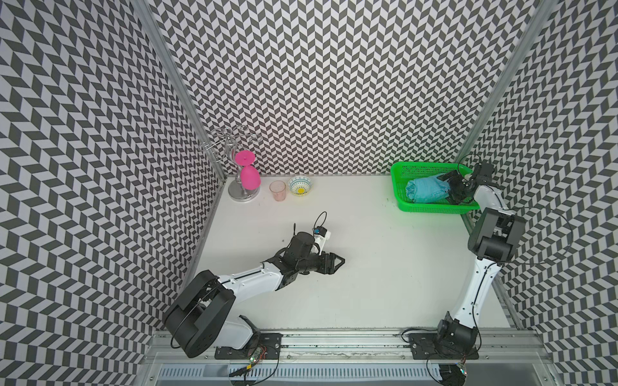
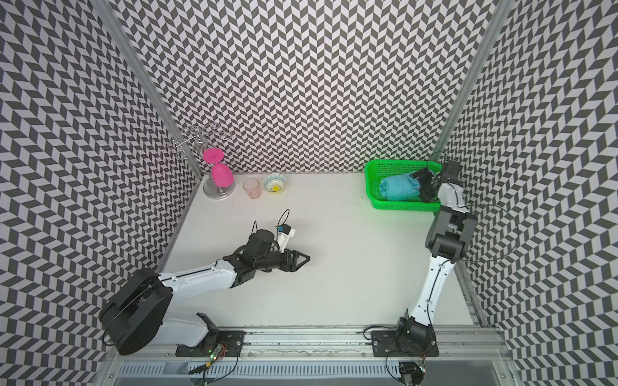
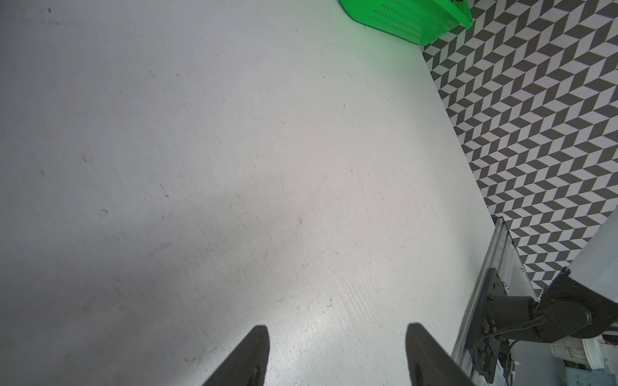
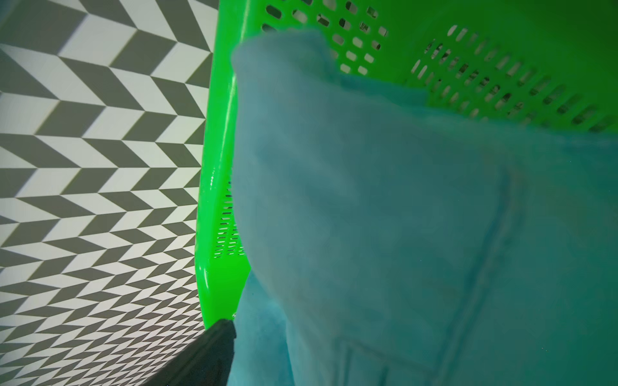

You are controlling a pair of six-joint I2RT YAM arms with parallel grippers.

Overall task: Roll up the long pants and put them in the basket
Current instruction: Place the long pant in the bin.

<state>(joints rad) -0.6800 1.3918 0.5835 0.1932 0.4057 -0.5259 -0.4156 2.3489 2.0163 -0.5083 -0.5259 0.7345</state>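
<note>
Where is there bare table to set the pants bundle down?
Widest bare patch: mid-table between the left gripper and the green basket, running to the front rail. Crowded: the far-left corner with stand, cup, bowl; the basket, filled by the pants and right gripper.

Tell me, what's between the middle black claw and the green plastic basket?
Nothing: just bare white table between the left gripper and the green plastic basket, seen in both top views.
</note>
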